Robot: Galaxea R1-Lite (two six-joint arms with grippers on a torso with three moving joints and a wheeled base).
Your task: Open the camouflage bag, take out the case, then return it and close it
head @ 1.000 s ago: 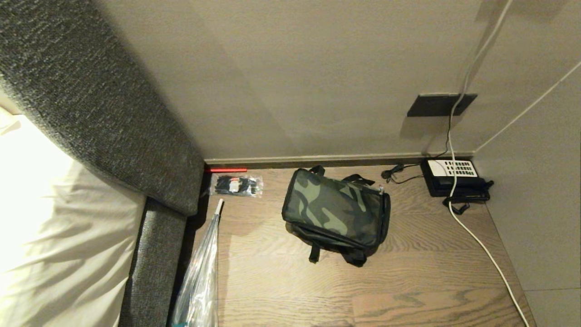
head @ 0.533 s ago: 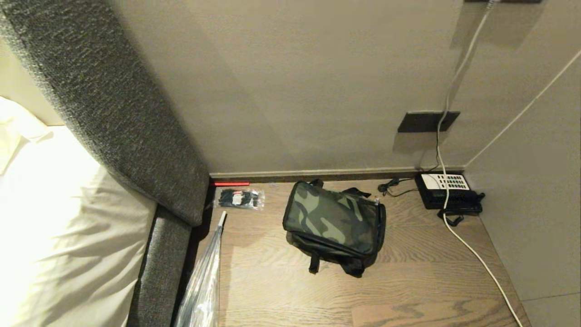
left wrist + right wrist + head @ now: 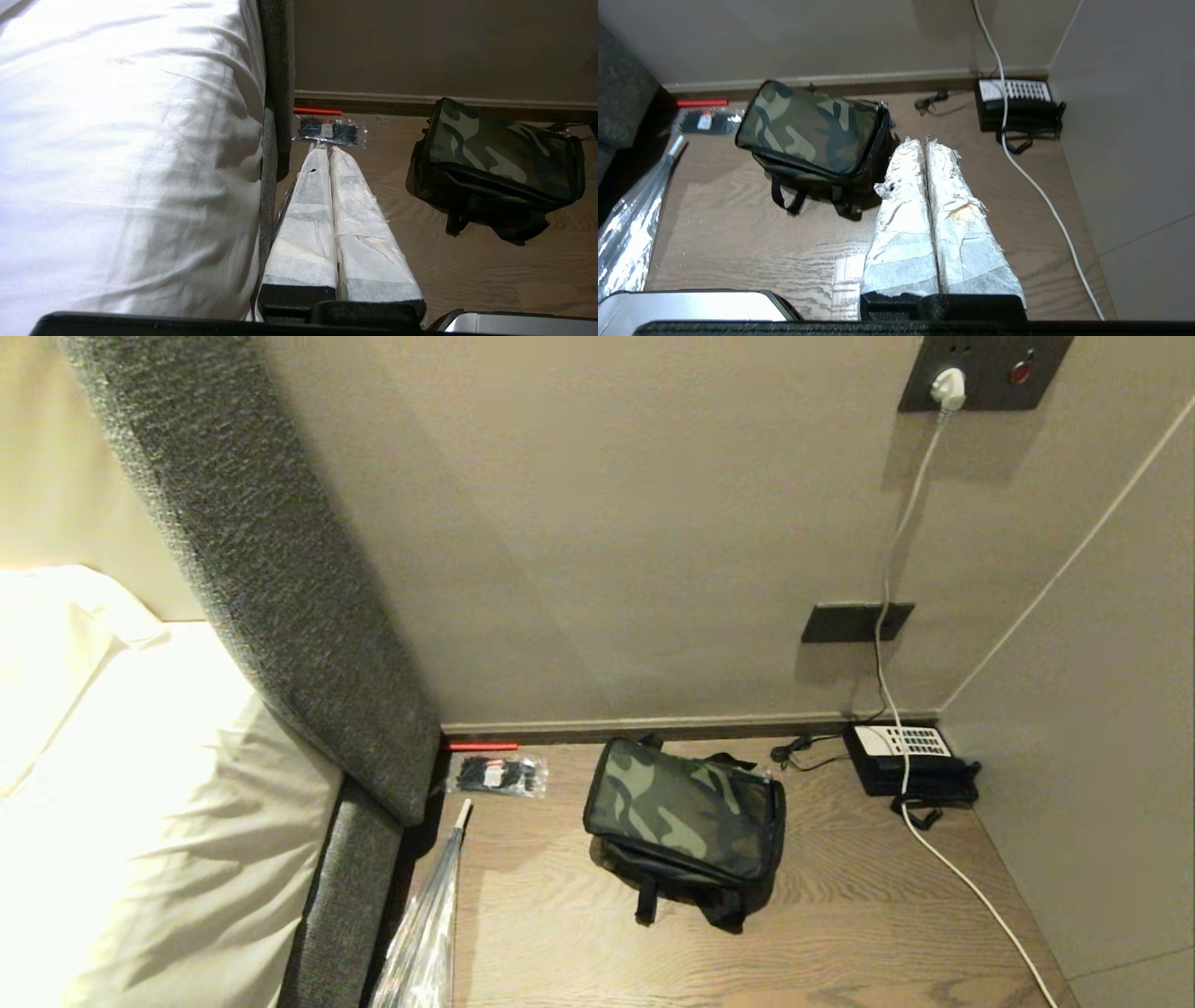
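On the wood floor (image 3: pixel 840 915) close to the skirting, lower middle of the head view, a little right of centre: camouflage bag (image 3: pixel 684 812), lid down and zipper run round, so hides whatever is inside. Rests on black straps that stick out underneath at 6 o'clock; cannot tell how the straps fold beneath.

At 10 o'clock from the bag: clear packet of black ties (image 3: pixel 498 775), label too small to read, with a red stick (image 3: pixel 479 746) behind it against the skirting, one end lost behind the grey headboard (image 3: pixel 280 597). At 8 o'clock: folded clear plastic umbrella (image 3: pixel 429 933), cut off by the frame edge. At 2 o'clock, in the corner: black telephone (image 3: pixel 910 761), partly crossed by a white cable (image 3: pixel 971 896) that climbs to a wall socket (image 3: pixel 985 373) and runs out of frame at 5 o'clock. White bedding (image 3: pixel 140 821) glares at 9 o'clock, folds hard to make out.

Neither arm in the head view. Left hand (image 3: pixel 325 150), seen from its own wrist only: taped fingers (image 3: pixel 303 233) pressed together, gripping nothing, tips over the packet's edge, bag (image 3: pixel 500 154) well apart. Right hand (image 3: pixel 924 142): taped fingers (image 3: pixel 962 242) likewise pressed together and empty, tips near the bag's (image 3: pixel 812 128) zipper end; cannot tell height above the floor.
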